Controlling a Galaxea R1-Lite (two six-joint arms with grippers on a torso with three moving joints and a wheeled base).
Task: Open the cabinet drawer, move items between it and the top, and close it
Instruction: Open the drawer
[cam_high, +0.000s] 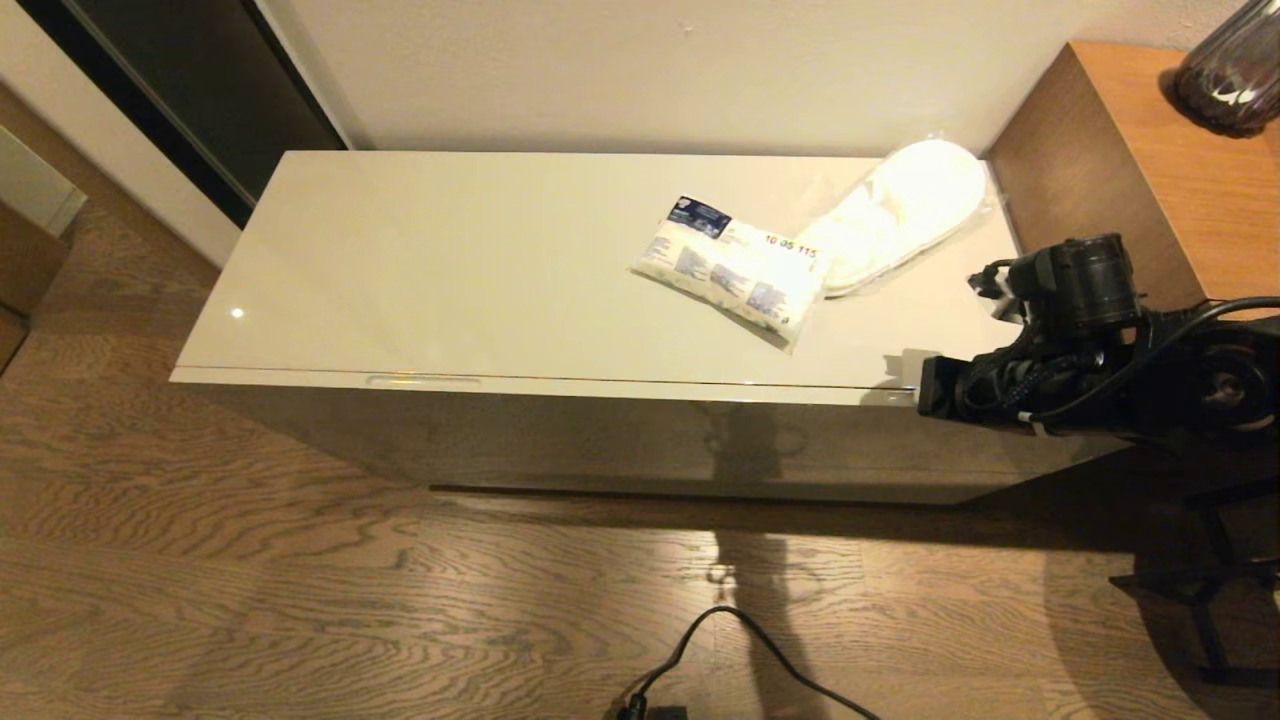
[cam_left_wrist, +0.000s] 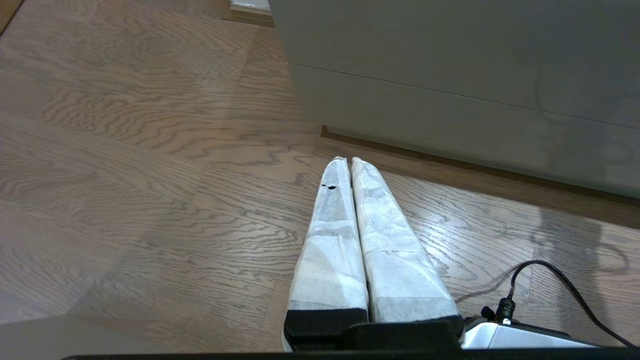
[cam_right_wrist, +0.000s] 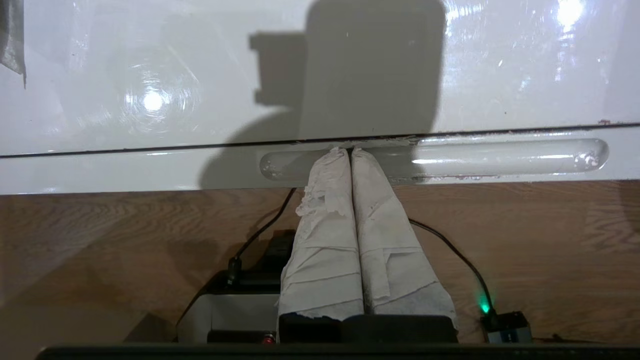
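Observation:
The cabinet drawer (cam_high: 600, 440) is closed under the glossy cream top (cam_high: 450, 260); only a thin seam separates them. On the top's right half lie the white packet with blue print (cam_high: 735, 270) and, behind it, the wrapped white slippers (cam_high: 895, 215). My right gripper (cam_right_wrist: 348, 150) is shut, empty, its paper-wrapped tips set in the drawer's right handle slot (cam_right_wrist: 500, 157); in the head view that gripper (cam_high: 918, 388) is at the cabinet's front right edge. The left handle slot (cam_high: 422, 380) is free. My left gripper (cam_left_wrist: 348, 160) hangs shut and empty low over the floor, in front of the cabinet.
A taller brown wooden desk (cam_high: 1150, 150) with a dark vase (cam_high: 1230, 70) stands against the cabinet's right end. A black cable (cam_high: 720, 640) lies on the wood floor in front. A dark doorway (cam_high: 200, 90) is at the back left.

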